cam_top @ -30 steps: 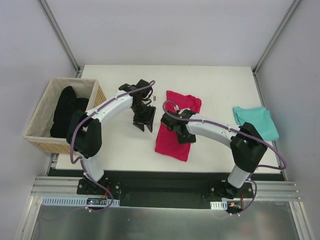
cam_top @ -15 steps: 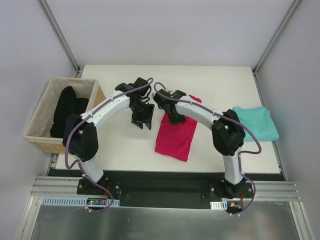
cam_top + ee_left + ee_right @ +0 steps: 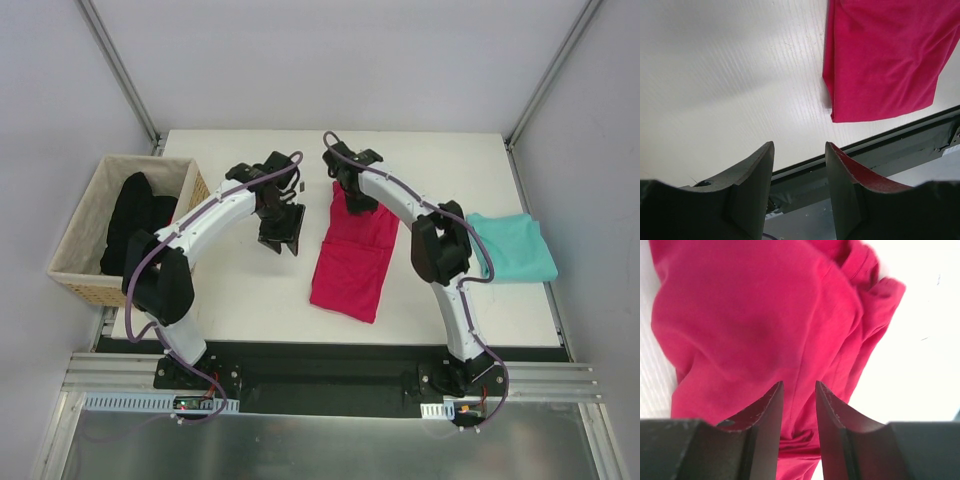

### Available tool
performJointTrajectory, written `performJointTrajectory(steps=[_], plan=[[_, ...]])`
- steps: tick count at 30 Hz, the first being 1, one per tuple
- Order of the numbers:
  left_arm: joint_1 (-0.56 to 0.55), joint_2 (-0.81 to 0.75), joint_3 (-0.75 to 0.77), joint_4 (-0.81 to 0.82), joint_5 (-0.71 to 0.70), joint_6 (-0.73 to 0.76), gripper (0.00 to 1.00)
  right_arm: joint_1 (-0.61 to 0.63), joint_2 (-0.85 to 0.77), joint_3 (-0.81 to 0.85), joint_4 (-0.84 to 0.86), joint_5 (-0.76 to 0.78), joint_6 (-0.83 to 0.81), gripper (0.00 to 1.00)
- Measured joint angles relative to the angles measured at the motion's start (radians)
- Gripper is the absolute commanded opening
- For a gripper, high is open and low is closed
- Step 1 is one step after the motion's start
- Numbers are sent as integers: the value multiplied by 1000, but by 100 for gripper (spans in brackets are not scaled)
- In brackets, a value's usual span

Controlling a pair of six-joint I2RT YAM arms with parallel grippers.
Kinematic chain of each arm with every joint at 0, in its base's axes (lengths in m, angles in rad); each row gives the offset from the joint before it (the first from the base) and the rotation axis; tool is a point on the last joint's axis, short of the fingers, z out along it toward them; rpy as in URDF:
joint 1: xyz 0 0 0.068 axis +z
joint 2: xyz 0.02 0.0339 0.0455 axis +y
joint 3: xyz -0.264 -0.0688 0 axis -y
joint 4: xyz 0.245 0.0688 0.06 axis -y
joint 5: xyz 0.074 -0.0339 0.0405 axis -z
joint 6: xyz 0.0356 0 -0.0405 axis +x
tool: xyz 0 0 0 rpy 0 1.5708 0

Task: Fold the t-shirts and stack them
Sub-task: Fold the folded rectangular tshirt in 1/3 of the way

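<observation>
Since a second ago the right arm has swung from the middle of the crimson-pink cloth t-shirt to its far end, its elbow folding in toward the middle of the table. The left arm has edged slightly toward the far side.

From the top camera we see the right gripper over the far end of that shirt. The shirt lies as a long strip near the middle of the white table, with its near end close to the near edge. The left gripper hangs just beside the shirt on its left, above bare tabletop. The teal cloth t-shirt lies by the right edge, well apart from the pink one. The woven wicker basket stands beside the table's left edge with black cloth inside.

From the left wrist we see the left gripper with its fingers apart and nothing between them. Bare table and its near edge show through the gap. The near end of the pink shirt lies at the upper right, clear of the fingers.

From the right wrist we see the right gripper with its fingers only narrowly apart and no cloth pinched in the slim gap. Rumpled pink cloth fills most of the view beneath them, with white table at the right. We cannot tell whether the tips touch the cloth.
</observation>
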Motion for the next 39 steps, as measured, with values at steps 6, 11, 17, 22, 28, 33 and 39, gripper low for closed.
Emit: performJointTrajectory(steps=[6,11,17,22,28,33,39], plan=[[30,2,50,-21,-2,14,45,-42,17,44,0,1,-37,36],[46,18,108,-41,-2,27,45,-78,38,70,1,1,-63,37],[57,74,172,-54,-2,42,45,-120,52,73,0,0,-78,37],[66,114,209,-70,-2,53,44,-148,71,76,0,-6,-84,29],[73,144,234,-85,-2,56,44,-152,125,108,0,-42,-93,5],[85,158,255,-98,-2,56,45,-152,157,130,0,-75,-102,6],[93,184,294,-106,-2,56,44,-154,166,154,0,-108,-119,12]])
